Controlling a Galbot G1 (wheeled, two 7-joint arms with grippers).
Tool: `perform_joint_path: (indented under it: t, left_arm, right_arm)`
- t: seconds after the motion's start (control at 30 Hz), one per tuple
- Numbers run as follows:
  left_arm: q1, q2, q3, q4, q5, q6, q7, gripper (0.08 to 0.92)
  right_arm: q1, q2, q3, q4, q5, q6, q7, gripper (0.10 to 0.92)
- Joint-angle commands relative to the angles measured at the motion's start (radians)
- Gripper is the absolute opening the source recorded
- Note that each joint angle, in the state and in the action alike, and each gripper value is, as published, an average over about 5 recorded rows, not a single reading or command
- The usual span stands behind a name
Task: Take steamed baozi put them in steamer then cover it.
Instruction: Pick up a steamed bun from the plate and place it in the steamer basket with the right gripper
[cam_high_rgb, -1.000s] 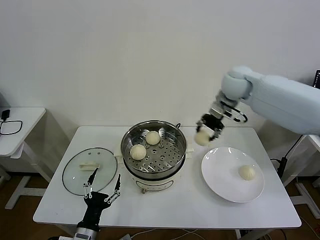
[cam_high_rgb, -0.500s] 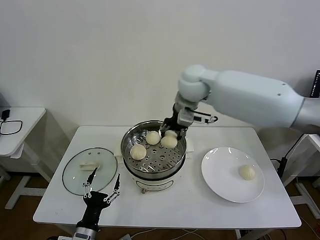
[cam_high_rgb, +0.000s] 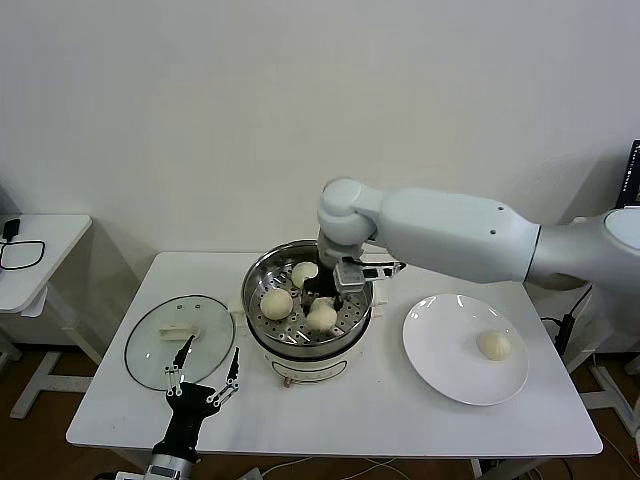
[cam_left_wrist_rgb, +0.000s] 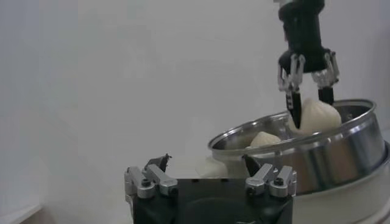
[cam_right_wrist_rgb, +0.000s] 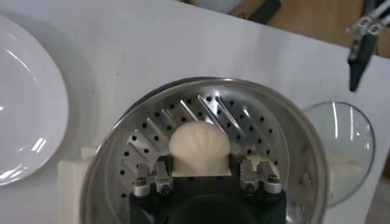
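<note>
The steel steamer (cam_high_rgb: 258, 280) stands mid-table with two baozi (cam_high_rgb: 276, 303) (cam_high_rgb: 304, 273) lying on its perforated tray. My right gripper (cam_high_rgb: 322, 298) reaches down into it, shut on a third baozi (cam_high_rgb: 321, 318) held low over the tray; whether it touches the tray I cannot tell. In the right wrist view this baozi (cam_right_wrist_rgb: 199, 145) sits between the fingers of the right gripper (cam_right_wrist_rgb: 200, 155). A further baozi (cam_high_rgb: 494, 345) lies on the white plate (cam_high_rgb: 440, 350). The glass cover (cam_high_rgb: 180, 340) lies flat left of the steamer. My left gripper (cam_high_rgb: 205, 378) waits open near the table's front edge.
A small white side table (cam_high_rgb: 40, 250) with a black cable stands at the far left. The left wrist view shows the steamer (cam_left_wrist_rgb: 341, 152) ahead of the left gripper (cam_left_wrist_rgb: 204, 167).
My right arm swung left from beside the plate to over the steamer and lowered the baozi into it. The left arm has not moved.
</note>
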Motion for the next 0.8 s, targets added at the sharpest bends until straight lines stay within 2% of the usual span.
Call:
perform_joint_path:
  t: [0.03,0.3,0.57,0.8]
  left_arm:
    - [-0.001,-0.001,0.001,-0.001,-0.001,0.001,0.0,0.823]
    - [-0.004,0.0,-0.004,0.002,-0.009,0.001,-0.001,0.823]
    - [-0.006,0.002,-0.005,0.006,-0.012,0.001,0.0,0.823]
    - [-0.005,0.002,-0.004,0.002,-0.011,0.003,0.0,0.823]
  right_arm:
    - [-0.055,0.026,0.005,-0.006,-0.069,0.044,0.012,0.634]
    - [-0.069,0.04,0.011,-0.021,-0.093,0.042,0.02,0.669]
    - [-0.065,0.035,0.025,-0.018,-0.095,0.034,0.026,0.813]
    - [-0.03,-0.04,0.119,-0.006,-0.033,0.006,0.002,0.822]
